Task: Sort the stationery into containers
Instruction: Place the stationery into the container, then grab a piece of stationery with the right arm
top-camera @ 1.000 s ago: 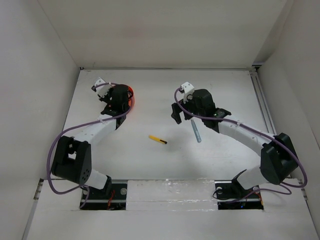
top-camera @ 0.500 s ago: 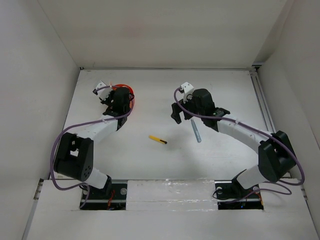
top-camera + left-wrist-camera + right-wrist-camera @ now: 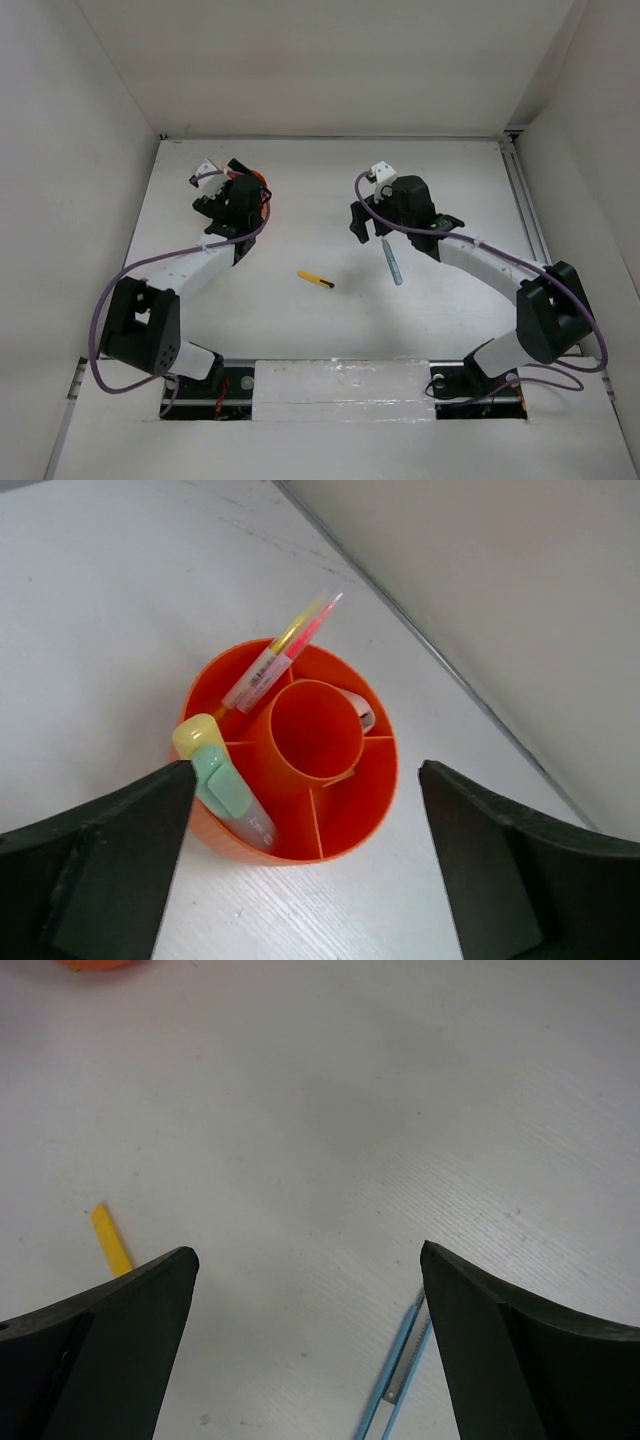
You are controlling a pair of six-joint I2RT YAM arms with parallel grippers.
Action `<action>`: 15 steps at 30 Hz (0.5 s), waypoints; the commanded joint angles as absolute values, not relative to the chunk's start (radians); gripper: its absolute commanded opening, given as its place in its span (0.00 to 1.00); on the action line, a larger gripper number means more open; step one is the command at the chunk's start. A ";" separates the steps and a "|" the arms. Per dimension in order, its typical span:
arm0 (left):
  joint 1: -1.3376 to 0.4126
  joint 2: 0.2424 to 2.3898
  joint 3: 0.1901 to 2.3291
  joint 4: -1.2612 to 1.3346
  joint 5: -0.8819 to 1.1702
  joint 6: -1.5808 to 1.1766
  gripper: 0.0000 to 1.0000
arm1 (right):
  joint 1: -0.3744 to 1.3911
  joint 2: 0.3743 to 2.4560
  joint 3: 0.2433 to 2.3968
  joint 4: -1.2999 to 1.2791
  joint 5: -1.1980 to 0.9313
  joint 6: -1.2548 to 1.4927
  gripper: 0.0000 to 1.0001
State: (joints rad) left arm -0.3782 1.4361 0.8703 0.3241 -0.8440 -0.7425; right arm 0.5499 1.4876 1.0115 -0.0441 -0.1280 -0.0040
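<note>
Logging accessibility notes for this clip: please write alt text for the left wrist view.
An orange divided cup stands on the white table, framed by the open left fingers. A pink pen and a yellow pen lean out of one compartment, a pale yellow marker and a pale green marker share another, and a white item peeks from behind the central tube.

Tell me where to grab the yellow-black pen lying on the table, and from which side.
Grip the yellow-black pen at mid-barrel, coming straight down from above and closing across its width. It lies flat and slanted on the table with nothing close by, so only its long sides are offered. A mid-barrel grip should keep it balanced.
</note>
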 commanded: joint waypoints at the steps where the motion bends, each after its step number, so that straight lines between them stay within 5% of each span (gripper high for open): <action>1: -0.390 1.341 0.936 0.272 -0.828 -0.742 0.91 | 0.520 1.486 0.992 -0.015 -0.062 -0.005 0.99; 2: -0.390 1.319 0.946 0.259 -0.793 -0.742 1.00 | 0.520 1.496 1.005 -0.067 -0.028 0.005 1.00; 15: -0.390 1.278 1.201 -0.120 -0.445 -0.770 1.00 | 0.511 1.528 0.937 -0.238 0.118 0.116 1.00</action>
